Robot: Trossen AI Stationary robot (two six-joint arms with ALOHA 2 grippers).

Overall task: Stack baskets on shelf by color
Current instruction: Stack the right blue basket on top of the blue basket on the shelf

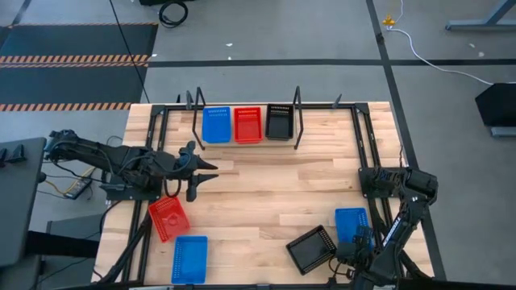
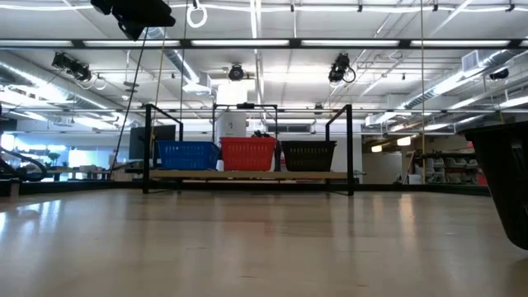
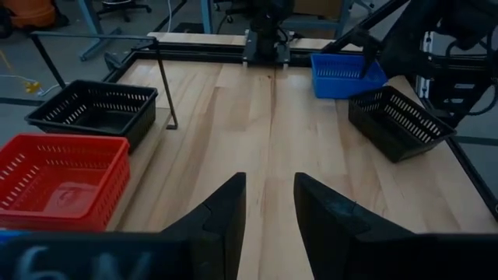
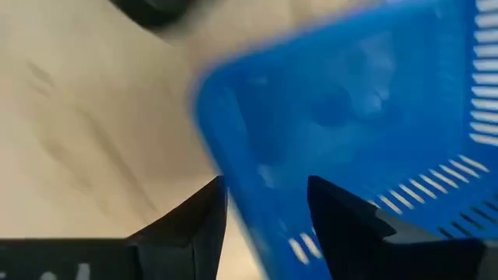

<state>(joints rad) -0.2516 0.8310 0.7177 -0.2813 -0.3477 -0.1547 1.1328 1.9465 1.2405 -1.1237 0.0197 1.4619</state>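
On the shelf (image 1: pixel 247 143) at the table's far edge, a blue (image 1: pixel 215 125), a red (image 1: pixel 247 124) and a black basket (image 1: pixel 279 121) stand side by side. Four more rest on the tabletop: red (image 1: pixel 168 217) and blue (image 1: pixel 189 258) near left, blue (image 1: pixel 351 222) and black (image 1: pixel 311 248) near right. My left gripper (image 1: pixel 201 179) hovers open above the table left of centre, beyond the red basket, its fingers (image 3: pixel 226 214) apart over bare wood. My right gripper (image 1: pixel 359 238) is open at the near-right blue basket (image 4: pixel 350 109). My right gripper (image 4: pixel 268 183) comes from above, pointing down, one finger on each side of the blue basket's side wall near a corner (image 4: pixel 261 194). The basket sits flat on the table. Whether the fingers touch the wall, I cannot tell.
Black frame rails (image 1: pixel 364 145) run along the table's sides, and the shelf's wire uprights (image 1: pixel 297 121) stand beside the baskets. Bare wood (image 1: pixel 266 189) lies between the shelf and the near baskets. In the low view the black basket (image 2: pixel 505 181) looms at the right edge.
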